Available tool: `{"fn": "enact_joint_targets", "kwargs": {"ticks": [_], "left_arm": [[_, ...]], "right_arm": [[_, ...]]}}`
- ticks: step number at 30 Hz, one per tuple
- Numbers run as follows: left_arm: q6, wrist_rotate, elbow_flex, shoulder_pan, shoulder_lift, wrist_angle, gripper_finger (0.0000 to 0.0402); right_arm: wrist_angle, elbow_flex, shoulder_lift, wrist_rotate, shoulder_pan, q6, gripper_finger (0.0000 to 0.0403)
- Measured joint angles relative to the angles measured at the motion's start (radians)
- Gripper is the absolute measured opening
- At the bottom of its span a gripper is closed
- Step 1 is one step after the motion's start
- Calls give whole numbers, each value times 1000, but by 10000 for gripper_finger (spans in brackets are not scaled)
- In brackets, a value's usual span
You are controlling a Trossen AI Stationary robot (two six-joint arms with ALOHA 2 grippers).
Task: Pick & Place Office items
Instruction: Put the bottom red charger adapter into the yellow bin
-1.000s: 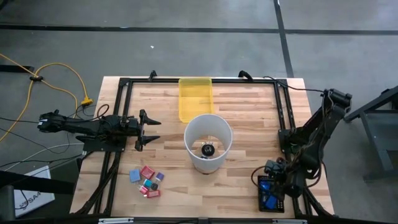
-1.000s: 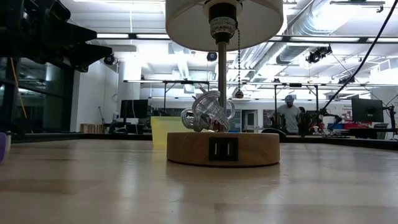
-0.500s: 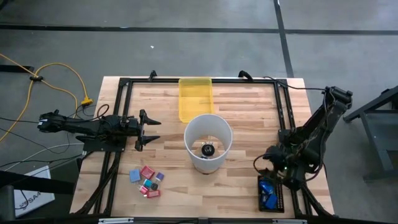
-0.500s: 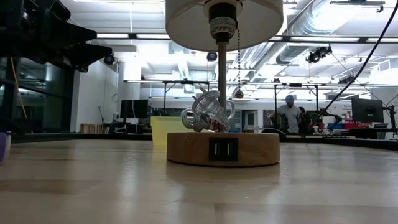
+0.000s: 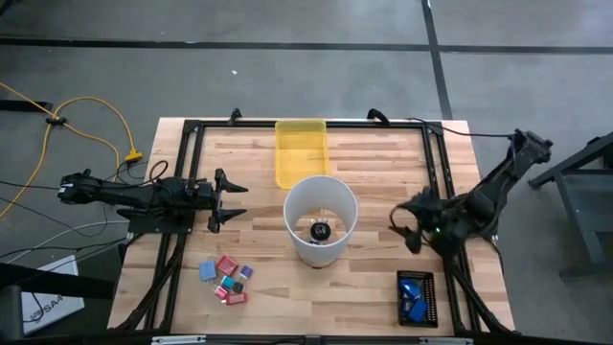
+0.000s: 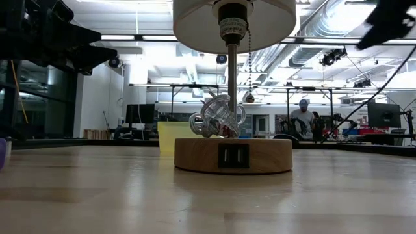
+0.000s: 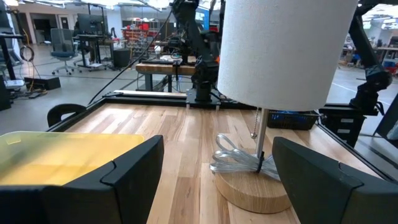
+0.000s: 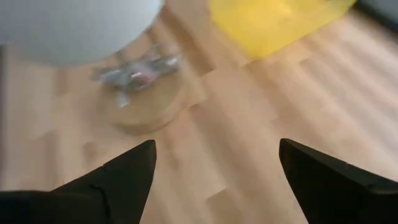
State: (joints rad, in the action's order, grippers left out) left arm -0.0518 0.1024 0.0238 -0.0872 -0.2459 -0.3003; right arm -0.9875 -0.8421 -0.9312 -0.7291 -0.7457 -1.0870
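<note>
Several tiny pink, red, purple and light-blue pieces [image 5: 226, 279] lie in a cluster on the table's near left part. Bright-blue pieces [image 5: 413, 295] lie in a black holder [image 5: 430, 307] at the near right corner. My right gripper [image 5: 406, 227] hovers open between that holder and the lamp, with nothing between its fingers [image 8: 217, 180]. My left gripper [image 5: 230, 199] waits open at the table's left side, pointing toward the lamp [image 7: 217, 186]. The yellow tray [image 5: 301, 151] rests flat on the table near the far edge.
A lamp with a white round shade [image 5: 321, 218] stands at the table's middle on a wooden base [image 6: 233, 155], with a coiled clear cord [image 7: 236, 163] at its pole. A black frame [image 5: 188, 134] runs along the table edges. People stand in the room behind [image 6: 302, 120].
My right gripper has left the black holder at the near right corner, rising and swinging toward the far edge and leftward, toward the lamp. The blue pieces in the holder, partly covered by it a second ago, now show fully. My left arm has kept still.
</note>
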Motion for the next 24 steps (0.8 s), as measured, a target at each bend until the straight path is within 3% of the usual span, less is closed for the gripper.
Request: {"fn": "enact_joint_targets", "kwargs": {"ticks": [11, 24], "left_arm": [[0, 0, 0, 0, 0, 0, 293], [0, 0, 0, 0, 0, 0, 293]], "right_arm": [[271, 0, 33, 180, 358, 498, 326], [453, 36, 90, 228, 583, 690, 326]]}}
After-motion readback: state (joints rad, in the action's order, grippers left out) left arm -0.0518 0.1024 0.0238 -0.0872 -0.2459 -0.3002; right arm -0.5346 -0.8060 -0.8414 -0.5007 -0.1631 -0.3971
